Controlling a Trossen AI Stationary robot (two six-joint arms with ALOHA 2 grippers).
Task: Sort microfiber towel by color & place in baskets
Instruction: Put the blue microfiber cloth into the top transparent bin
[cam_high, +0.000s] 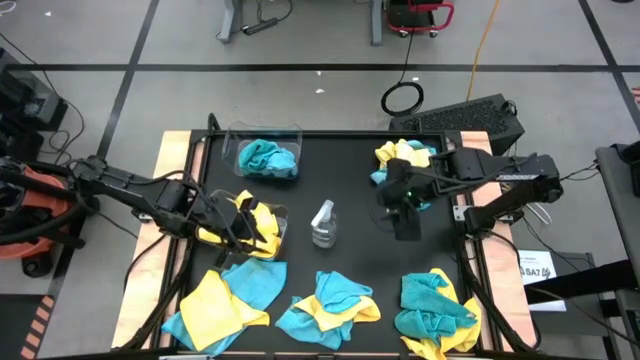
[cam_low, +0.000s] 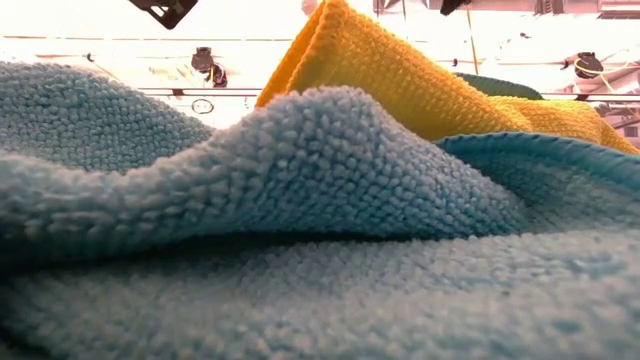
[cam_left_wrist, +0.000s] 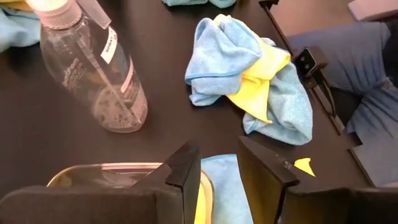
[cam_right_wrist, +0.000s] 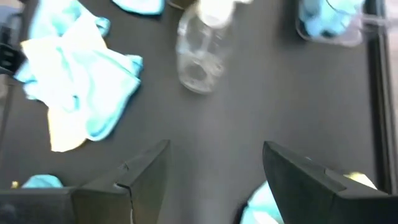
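a: 2 baskets (cam_high: 268, 133) sit on the table (cam_high: 350, 180). the far one holds a teal towel (cam_high: 266, 157). the near one (cam_high: 270, 212) sits under the left gripper (cam_high: 232, 224) and holds yellow cloth (cam_high: 262, 232).

b: state of the left gripper?

a: jaws part open. in the left wrist view the left gripper (cam_left_wrist: 219, 163) shows a gap between its fingers, with nothing clamped in that gap. yellow and teal cloth lie directly below the fingertips, at the basket rim (cam_left_wrist: 87, 169).

b: and the right gripper?

a: the right gripper (cam_high: 403, 215) hangs over bare table, jaws wide apart, holding nothing. the right wrist view confirms an empty gap in the right gripper (cam_right_wrist: 214, 163).

b: which pile is nearest to it?

a: the mixed yellow and teal pile (cam_high: 404, 158) at the far right corner lies just beside that gripper, on its far side. the near-right pile (cam_high: 434, 308) lies well apart, toward the near edge. the spray bottle (cam_high: 323, 224) stands between the 2 grippers.

b: the relation the next move depends on?

a: judgement: the right arm is nearer to the far right pile, so a short reach toward the far edge should bring the open jaws over it. the teal basket lies across the table to the left, so delivery passes the bottle on its far side.
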